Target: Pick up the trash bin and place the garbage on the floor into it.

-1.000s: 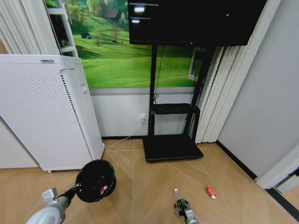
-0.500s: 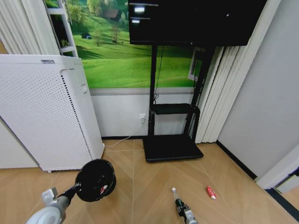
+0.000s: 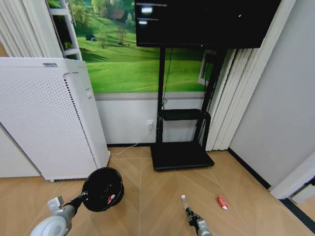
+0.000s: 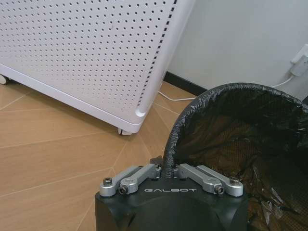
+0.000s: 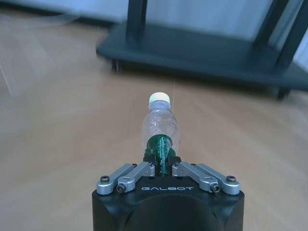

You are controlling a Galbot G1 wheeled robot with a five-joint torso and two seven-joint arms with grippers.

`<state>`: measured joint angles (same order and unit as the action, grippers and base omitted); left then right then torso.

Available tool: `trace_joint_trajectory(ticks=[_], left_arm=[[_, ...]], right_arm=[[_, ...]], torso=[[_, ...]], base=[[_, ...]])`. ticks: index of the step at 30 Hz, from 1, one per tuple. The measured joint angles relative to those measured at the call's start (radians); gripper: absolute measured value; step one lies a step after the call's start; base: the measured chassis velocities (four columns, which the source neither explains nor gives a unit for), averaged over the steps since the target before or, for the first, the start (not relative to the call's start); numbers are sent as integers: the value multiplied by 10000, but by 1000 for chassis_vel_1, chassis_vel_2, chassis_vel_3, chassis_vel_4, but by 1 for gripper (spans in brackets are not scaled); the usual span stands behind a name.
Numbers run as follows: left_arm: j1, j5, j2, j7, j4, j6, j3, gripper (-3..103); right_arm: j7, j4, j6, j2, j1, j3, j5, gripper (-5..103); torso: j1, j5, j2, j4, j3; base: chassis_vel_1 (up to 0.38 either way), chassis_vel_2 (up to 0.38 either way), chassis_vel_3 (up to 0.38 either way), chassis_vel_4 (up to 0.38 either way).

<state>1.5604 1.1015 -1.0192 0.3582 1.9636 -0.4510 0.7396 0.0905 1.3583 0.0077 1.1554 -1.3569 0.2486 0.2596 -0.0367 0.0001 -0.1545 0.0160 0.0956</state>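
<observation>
Left gripper (image 4: 168, 174): I am pinching the trash bin (image 3: 103, 189) rim, mouth tilting toward camera.
Right gripper (image 5: 163, 166): I am clamping a clear plastic bottle (image 5: 160, 126), cap pointing straight ahead.

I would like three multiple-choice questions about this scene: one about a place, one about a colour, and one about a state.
1. Where does the red litter piece lie?
A. inside the trash bin
B. on the floor, right of the right end effector
C. on the black stand's base

2. What colour is the label on the bottle held in the right end effector?
A. green
B. blue
C. yellow

3. How does the left end effector stand?
A. open above the floor
B. shut on the bin's rim
C. shut on a bottle

Answers:
1 B: the red litter piece lies on the floor, right of the right end effector.
2 A: the bottle has a green label.
3 B: the left end effector clamps the trash bin at its rim.
</observation>
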Motion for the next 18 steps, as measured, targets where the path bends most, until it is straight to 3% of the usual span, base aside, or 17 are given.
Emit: trace_joint_trajectory(ticks=[3, 11, 16, 18], left_arm=[[-264, -8, 330, -156, -259, 102, -523, 3], [-762, -60, 811, -814, -680, 291, -1528, 3], [-2508, 147, 1116, -947, -1620, 404, -3395, 3], [-2867, 156, 1128, -974, -1822, 416, -3733, 3]], right_arm=[[-406, 1509, 406, -470, -471, 332, 465, 11], [-625, 4106, 451, -1368, -929, 97, 1200, 11], [-1173, 5793, 922, -1625, -1377, 23, 1045, 11], [-1289, 6002, 1020, -1650, -1418, 14, 993, 11]], torso=[[0, -3, 0, 2, 0], [0, 0, 0, -3, 0], [0, -2, 0, 2, 0], [0, -2, 0, 2, 0]], base=[[0, 0, 0, 0], [0, 0, 0, 0], [0, 0, 0, 0], [0, 0, 0, 0]])
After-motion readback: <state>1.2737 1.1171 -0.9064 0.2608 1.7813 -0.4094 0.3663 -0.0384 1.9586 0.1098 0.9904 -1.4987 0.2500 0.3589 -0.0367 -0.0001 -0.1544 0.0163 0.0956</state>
